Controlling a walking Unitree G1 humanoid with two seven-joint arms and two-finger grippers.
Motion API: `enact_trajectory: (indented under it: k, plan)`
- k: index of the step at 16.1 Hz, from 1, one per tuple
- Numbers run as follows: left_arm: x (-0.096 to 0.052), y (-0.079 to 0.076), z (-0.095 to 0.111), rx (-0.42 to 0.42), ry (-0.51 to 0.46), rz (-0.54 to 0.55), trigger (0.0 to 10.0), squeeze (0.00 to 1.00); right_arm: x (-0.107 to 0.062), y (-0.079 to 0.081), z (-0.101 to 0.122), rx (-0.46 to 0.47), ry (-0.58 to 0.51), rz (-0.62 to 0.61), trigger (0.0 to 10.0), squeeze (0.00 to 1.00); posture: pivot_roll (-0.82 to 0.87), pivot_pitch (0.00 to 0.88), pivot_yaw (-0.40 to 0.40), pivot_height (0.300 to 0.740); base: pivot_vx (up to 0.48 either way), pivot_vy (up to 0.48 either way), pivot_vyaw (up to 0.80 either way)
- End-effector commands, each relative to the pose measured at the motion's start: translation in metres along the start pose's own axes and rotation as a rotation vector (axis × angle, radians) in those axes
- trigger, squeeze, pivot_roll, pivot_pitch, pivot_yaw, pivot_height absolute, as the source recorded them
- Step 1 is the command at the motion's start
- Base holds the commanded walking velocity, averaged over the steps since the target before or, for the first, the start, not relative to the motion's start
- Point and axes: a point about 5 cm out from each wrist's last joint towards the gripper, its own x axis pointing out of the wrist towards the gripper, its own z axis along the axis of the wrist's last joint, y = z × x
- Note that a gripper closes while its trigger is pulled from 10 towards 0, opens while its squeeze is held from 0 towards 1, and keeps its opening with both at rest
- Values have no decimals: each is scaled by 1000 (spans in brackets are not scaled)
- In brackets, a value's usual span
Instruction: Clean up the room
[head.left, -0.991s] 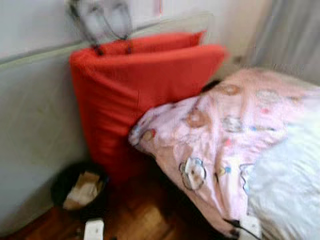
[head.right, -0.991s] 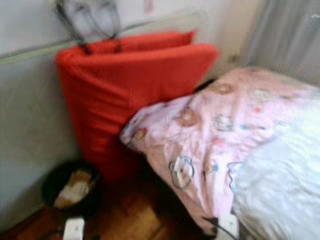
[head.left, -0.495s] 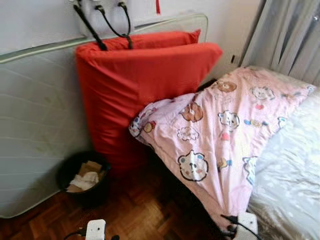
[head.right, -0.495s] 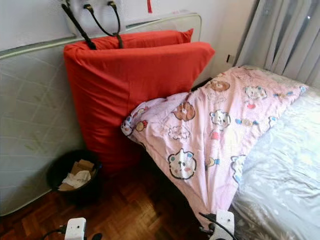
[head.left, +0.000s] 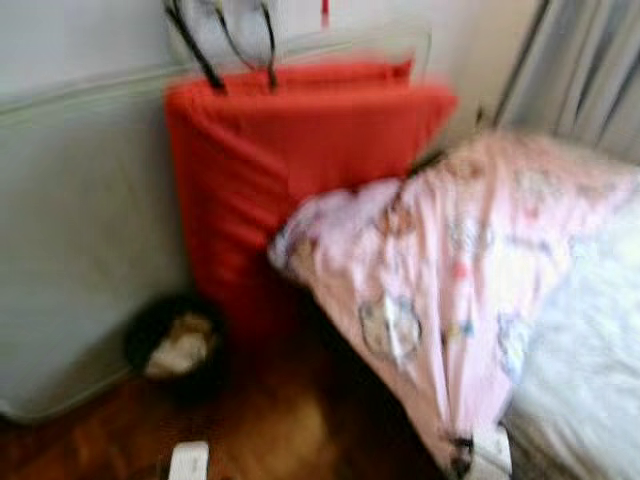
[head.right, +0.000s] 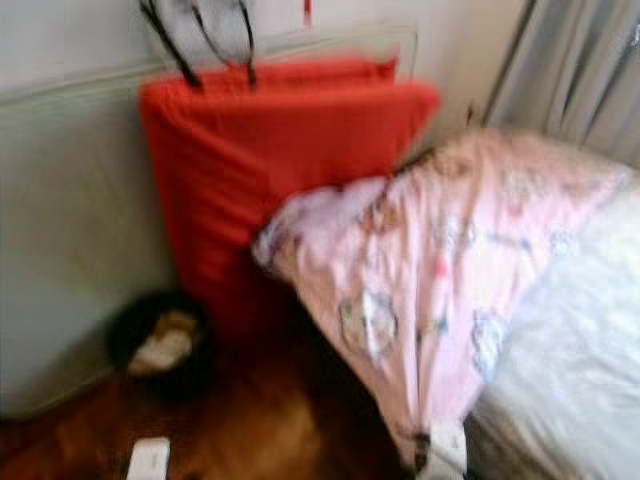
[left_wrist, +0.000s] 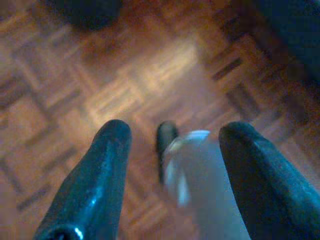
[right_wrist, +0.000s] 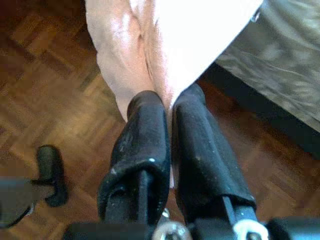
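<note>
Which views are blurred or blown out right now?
Both eye views are motion-blurred; the blanket print is smeared. Left wrist view: soft, parquet floor fuzzy behind the open left hand. Right wrist view: sharp on the right hand, but the blanket glares white.

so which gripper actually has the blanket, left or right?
The right gripper: shut on the pink blanket hanging off the bed. The left gripper is open, over the parquet floor.
</note>
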Motion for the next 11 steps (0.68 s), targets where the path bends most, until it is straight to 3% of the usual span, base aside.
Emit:
enact_trajectory:
  k: [1, 2, 3, 4, 5, 6, 11]
  plan:
    - [3, 0, 10, 11, -24, -7, 10000, 0, -1, 2, -5, 12, 26, 4, 10000, 0, 55, 0, -54, 740, 0, 0, 0]
    - [3, -1, 10, 12, -25, -7, 10000, 0, -1, 2, -6, 12, 29, 2, 10000, 16, 55, 0, -54, 740, 0, 0, 0]
    - [3, -1, 10, 13, -25, -8, 10000, 0, -1, 1, -7, 12, 31, 1, 10000, 227, 55, 0, -54, 740, 0, 0, 0]
    - [3, -1, 11, 13, -27, -9, 10000, 0, -2, 2, -8, 11, 35, 1, 10000, 671, 54, 0, -53, 740, 0, 0, 0]
    - [3, -1, 11, 13, -27, -9, 10000, 0, -2, 2, -9, 11, 36, 1, 10000, 671, 54, 0, -53, 740, 0, 0, 0]
    - [3, -1, 11, 13, -28, -9, 10000, 0, -2, 2, -9, 11, 37, 1, 10000, 980, 54, 0, -53, 740, 0, 0, 0]
    - [3, -1, 12, 14, -37, -12, 10000, 0, -3, 0, -12, 5, 47, -13, 10000, 996, 54, 0, -54, 740, 0, 0, 0]
